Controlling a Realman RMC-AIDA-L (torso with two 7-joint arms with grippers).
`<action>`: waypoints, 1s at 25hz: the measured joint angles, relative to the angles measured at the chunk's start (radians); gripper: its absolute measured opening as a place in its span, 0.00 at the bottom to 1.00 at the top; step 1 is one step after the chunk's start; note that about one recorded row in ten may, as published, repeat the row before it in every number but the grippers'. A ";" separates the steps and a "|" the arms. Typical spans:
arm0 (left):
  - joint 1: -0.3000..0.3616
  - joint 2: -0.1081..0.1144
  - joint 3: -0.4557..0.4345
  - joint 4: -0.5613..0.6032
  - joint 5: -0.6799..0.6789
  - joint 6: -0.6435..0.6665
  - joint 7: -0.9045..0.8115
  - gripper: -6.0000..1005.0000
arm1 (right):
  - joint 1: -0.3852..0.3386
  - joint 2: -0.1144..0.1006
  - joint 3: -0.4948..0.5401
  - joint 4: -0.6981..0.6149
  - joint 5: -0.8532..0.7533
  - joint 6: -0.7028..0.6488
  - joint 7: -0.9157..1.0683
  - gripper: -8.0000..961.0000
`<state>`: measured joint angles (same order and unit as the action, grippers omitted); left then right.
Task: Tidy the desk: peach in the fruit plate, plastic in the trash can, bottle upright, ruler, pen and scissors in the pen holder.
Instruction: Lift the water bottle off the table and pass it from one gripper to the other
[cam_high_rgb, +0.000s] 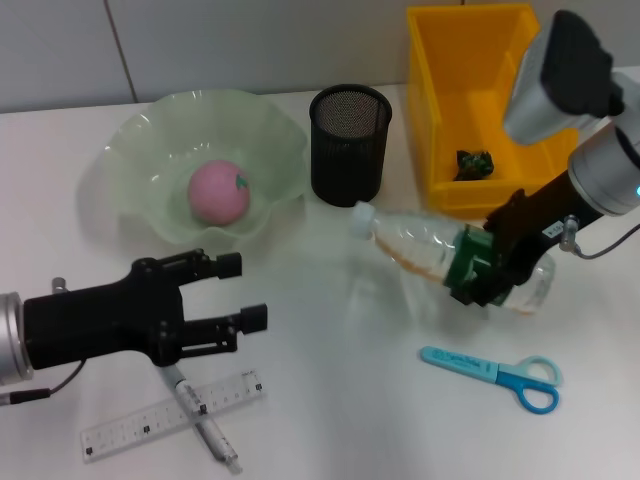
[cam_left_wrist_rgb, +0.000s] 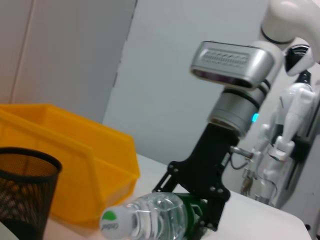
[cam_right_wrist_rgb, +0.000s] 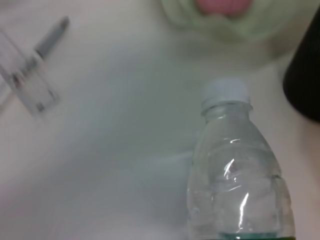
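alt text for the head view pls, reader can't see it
The right gripper is closed around a clear bottle tilted just above the white desk, cap toward a black mesh pen holder. The left gripper hovers open above a crossed ruler and pen. A peach sits in the green fruit plate; blue scissors lie nearby.

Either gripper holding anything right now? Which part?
Right gripper grips the tilted bottle around its green-labelled middle. Left gripper is open and holds nothing.
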<state>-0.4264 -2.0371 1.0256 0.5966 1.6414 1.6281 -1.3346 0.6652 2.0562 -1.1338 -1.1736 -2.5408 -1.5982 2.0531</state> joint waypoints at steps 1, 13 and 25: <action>0.001 -0.002 -0.010 0.000 0.000 0.000 0.000 0.79 | -0.012 0.000 0.008 -0.013 0.032 -0.005 -0.007 0.80; -0.018 -0.023 -0.227 -0.079 -0.003 0.002 -0.022 0.79 | -0.119 0.012 0.174 -0.013 0.395 -0.017 -0.205 0.80; -0.064 -0.033 -0.262 -0.256 -0.121 0.043 0.012 0.79 | -0.125 0.018 0.194 0.277 0.673 -0.016 -0.472 0.80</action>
<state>-0.4901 -2.0698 0.7632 0.3404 1.5204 1.6714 -1.3224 0.5402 2.0745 -0.9397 -0.8963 -1.8675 -1.6143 1.5811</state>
